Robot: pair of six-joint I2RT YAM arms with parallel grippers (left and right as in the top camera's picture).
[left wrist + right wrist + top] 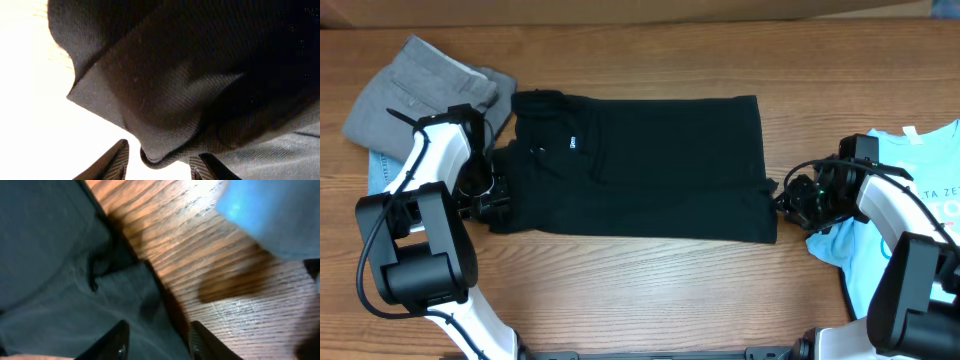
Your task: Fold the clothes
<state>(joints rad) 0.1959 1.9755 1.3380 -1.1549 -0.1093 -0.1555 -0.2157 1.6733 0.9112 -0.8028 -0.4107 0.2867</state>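
The clothes here are chiefly a black T-shirt (650, 165), lying as a flat rectangle in the middle of the wooden table (650, 290), with its small white logo (574, 143) near the left end. My left gripper (492, 200) is at the shirt's lower left edge. In the left wrist view its fingers (119, 159) stand apart, and a rounded fold of the black shirt (165, 85) hangs loose between them, unpinched. My right gripper (786, 200) sits at the shirt's lower right corner. Its jaws (157, 327) are open over the black hem (125, 287), beside bare wood.
A grey garment (415, 85) lies crumpled at the back left, with something blue (380, 172) under it. A light blue shirt (920, 200) with white lettering lies at the right edge under my right arm, and shows blurred in the right wrist view (270, 215).
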